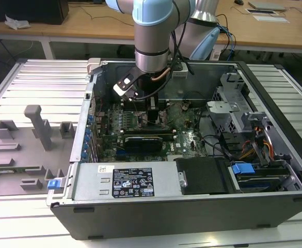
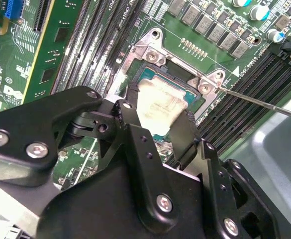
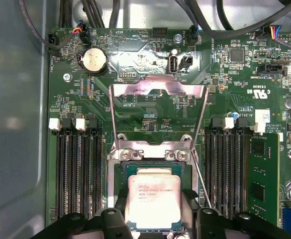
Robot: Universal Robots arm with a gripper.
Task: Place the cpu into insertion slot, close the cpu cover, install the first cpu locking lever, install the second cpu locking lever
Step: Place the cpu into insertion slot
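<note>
While the open gripper (image 2: 155,127) straddles the cpu (image 3: 154,201), the chip lies level in the slot (image 3: 152,166) (or just over it; I cannot tell which). Beyond it the cover (image 3: 157,89) stands flipped back off the socket. Memory slots (image 3: 78,169) flank both sides closely, and the walls of the open case (image 1: 140,217) stand well apart.

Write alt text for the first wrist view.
A silvery cpu sits in the insertion slot of a green motherboard, with the black gripper astride it. The cpu cover stands open beyond the slot, and black memory slots flank it on both sides.
</note>
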